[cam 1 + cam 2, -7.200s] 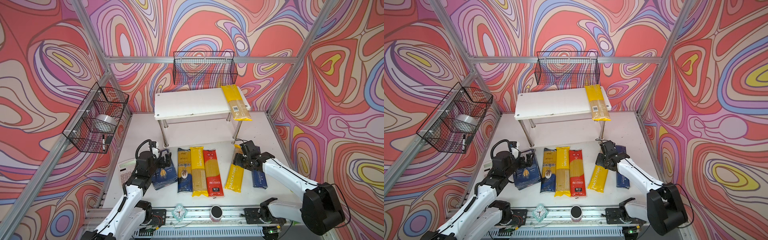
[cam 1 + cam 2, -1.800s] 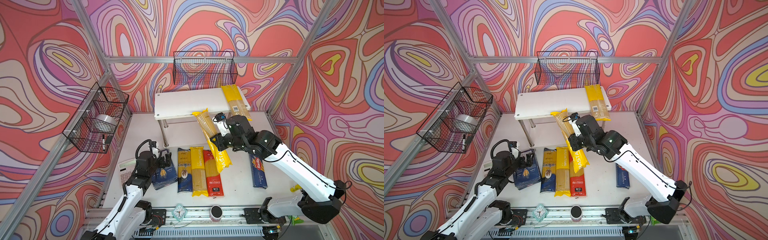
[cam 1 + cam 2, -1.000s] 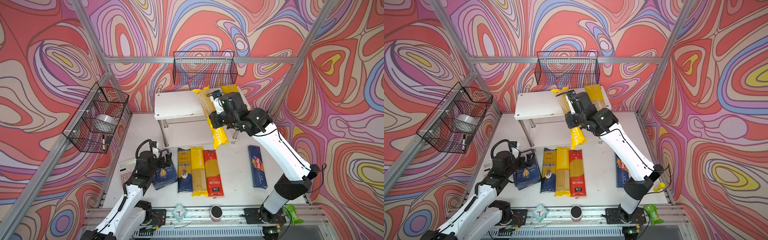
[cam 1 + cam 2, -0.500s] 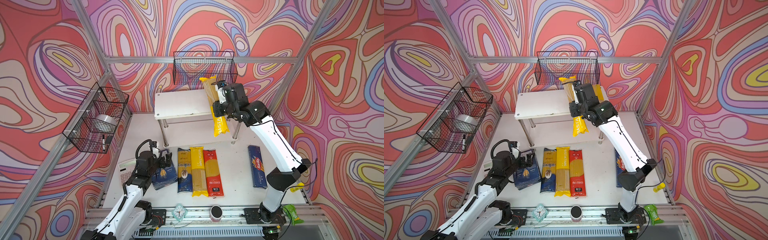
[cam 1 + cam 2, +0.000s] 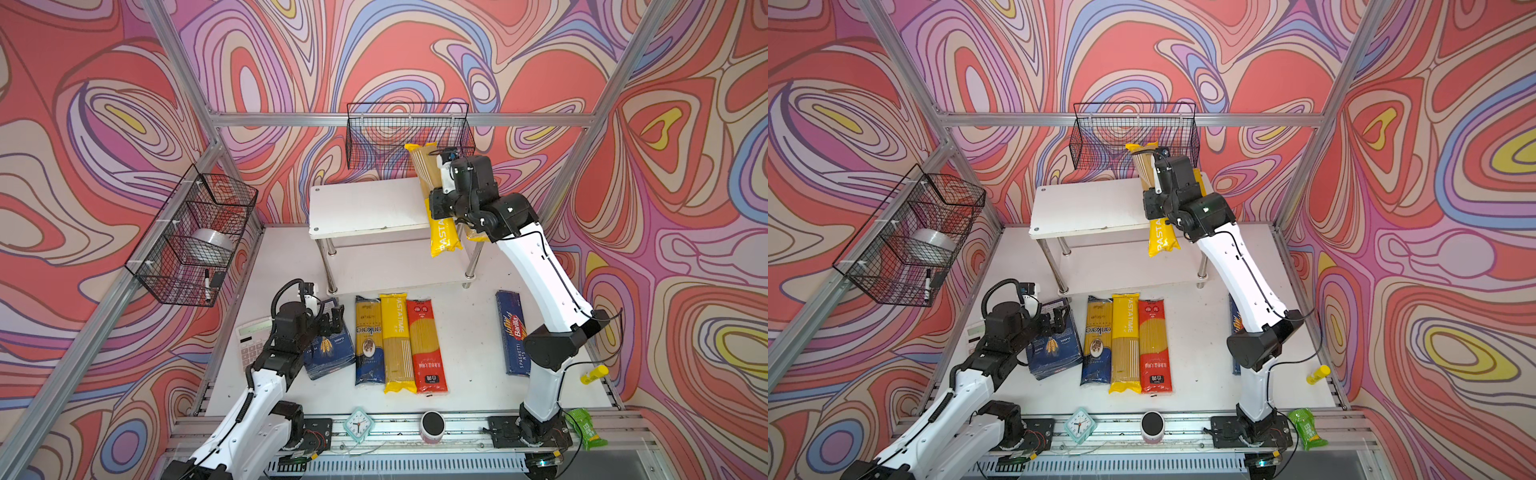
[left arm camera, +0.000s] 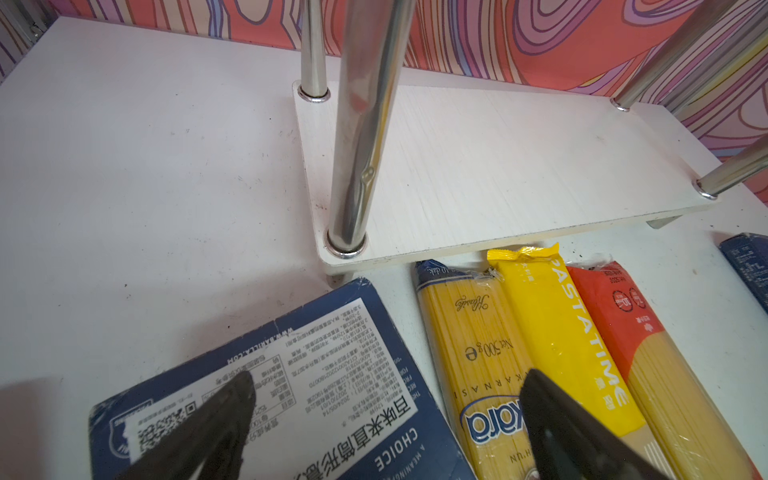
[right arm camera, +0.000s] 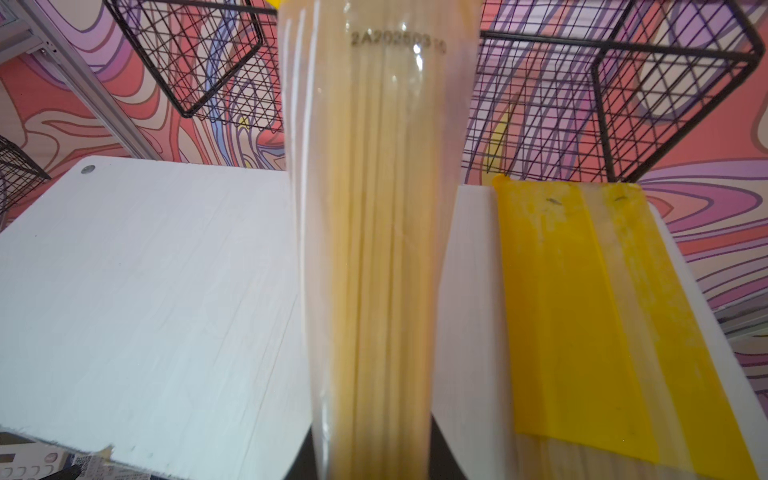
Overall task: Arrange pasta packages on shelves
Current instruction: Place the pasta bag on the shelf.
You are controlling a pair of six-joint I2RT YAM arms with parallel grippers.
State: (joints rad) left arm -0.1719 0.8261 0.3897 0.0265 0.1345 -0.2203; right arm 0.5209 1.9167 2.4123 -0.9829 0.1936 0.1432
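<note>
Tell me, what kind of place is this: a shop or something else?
Most likely a robot test cell, not a shop: aluminium frame with printed walls, left arm and right arm mounted on a front rail, pasta packs before a small white rack.

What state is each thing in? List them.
right gripper: shut on PASTATIME pack, tilted over top shelf
left gripper: open over wide Barilla box
plain yellow pack: flat on top shelf
dark-blue bag: lying flat
tabletop PASTATIME pack: lying flat
red bag: lying flat
narrow Barilla box: lying flat
</note>
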